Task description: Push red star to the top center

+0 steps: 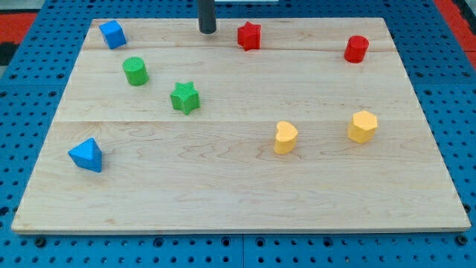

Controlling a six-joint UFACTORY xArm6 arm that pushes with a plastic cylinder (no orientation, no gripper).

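Basically, status: your red star (249,36) already sits near the view's top edge, roughly at top center, maybe a touch right of the middle.
End effector: no jaws here, just a dark rod, so nothing to spread or pinch; my tip (207,30) rests on the tabletop (238,186) holding nothing.
Tip vs star: tip is near the star on its view-left side, apart, not touching.
Why there: looks like a spot for a small nudge or a finished push; you judge whether the star needs more.
Neighbours: blue cube (112,34) top left; green cylinder (135,71) and green star (184,97) below the tip, apart.
Right side: red cylinder (356,48) well apart from the star.
Lower area: yellow heart (285,138), yellow hexagon (362,126), blue triangle (87,155).
Obstruction: nothing between tip and star.
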